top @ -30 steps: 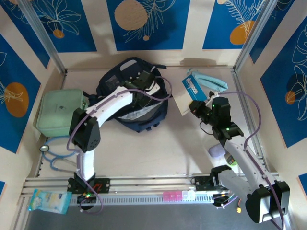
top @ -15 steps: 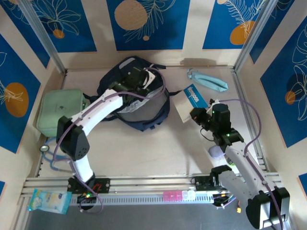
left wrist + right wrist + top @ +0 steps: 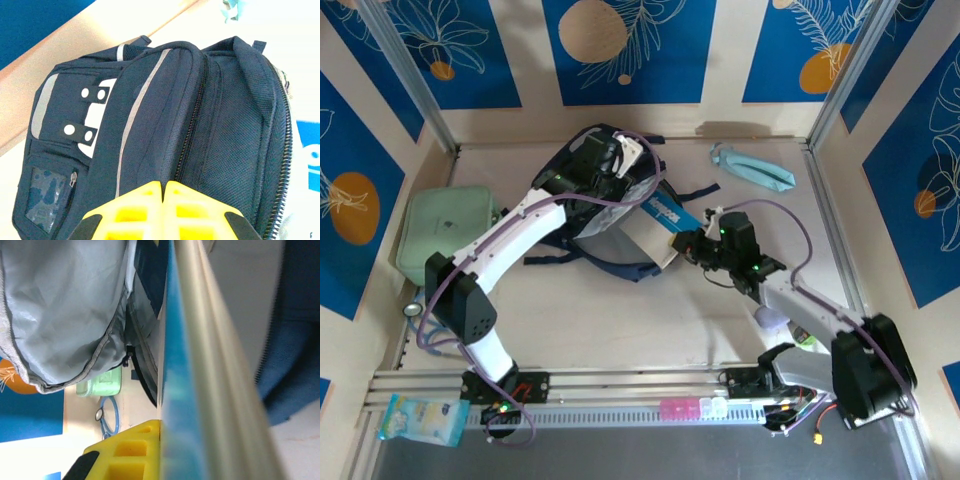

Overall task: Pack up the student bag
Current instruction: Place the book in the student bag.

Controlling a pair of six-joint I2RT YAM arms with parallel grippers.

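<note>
The navy student bag (image 3: 605, 215) lies at the table's middle back, its mouth facing right and its grey lining (image 3: 60, 305) showing. My left gripper (image 3: 608, 160) is over the bag's far side, shut on a fold of its fabric beside a zip (image 3: 164, 184). The white buckle patch (image 3: 95, 120) sits on the front pocket. My right gripper (image 3: 694, 243) is shut on a white book with a blue cover (image 3: 658, 224), whose left end is at the bag's mouth. In the right wrist view the book (image 3: 192, 365) is edge-on against one yellow finger (image 3: 135, 450).
A mint-green zip case (image 3: 445, 232) lies at the left, with a blue stethoscope (image 3: 425, 325) in front of it. A light blue pouch (image 3: 752, 167) is at the back right. A pale purple object (image 3: 770, 318) lies near the right arm. A snack packet (image 3: 420, 420) and a pill box (image 3: 692, 408) rest on the front rail.
My right gripper has carried the book leftward from the table's right side to the bag's mouth. My left gripper has pulled the bag's fabric back and slightly to the left, and the bag has shifted.
</note>
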